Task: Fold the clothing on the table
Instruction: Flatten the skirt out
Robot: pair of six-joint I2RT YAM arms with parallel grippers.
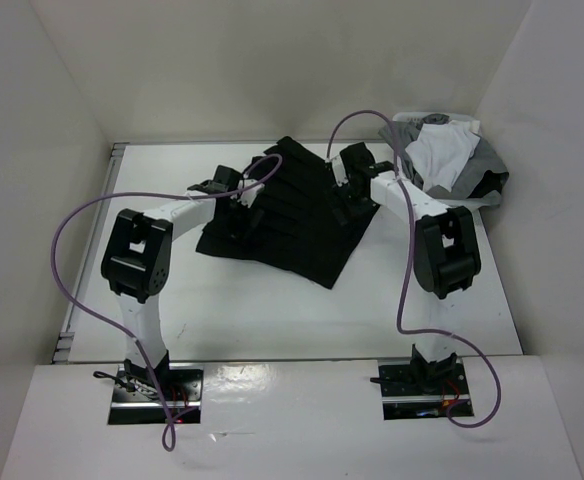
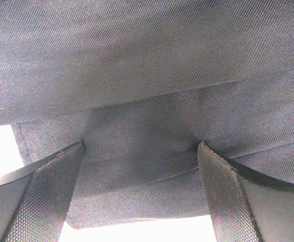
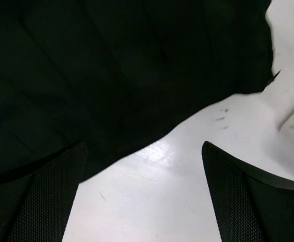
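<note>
The black pleated clothing [image 1: 297, 220] lies spread on the white table [image 1: 272, 310], one corner pointing toward the near side. My left gripper [image 1: 240, 203] is over its left part. In the left wrist view the fabric [image 2: 147, 75] fills the frame, and the gripper [image 2: 142, 151] is open with both fingertips down on the cloth near its edge. My right gripper [image 1: 344, 203] hovers at the garment's right edge. In the right wrist view that gripper [image 3: 142, 146] is open over bare table [image 3: 157, 201], its left finger [image 3: 46, 191] at the hem of the clothing [image 3: 112, 65]. Nothing is held.
A white basket [image 1: 472, 205] heaped with grey and white garments [image 1: 442, 150] stands at the back right, close to the right arm. White walls enclose the table on three sides. A grey rail [image 1: 90, 265] runs along its left edge.
</note>
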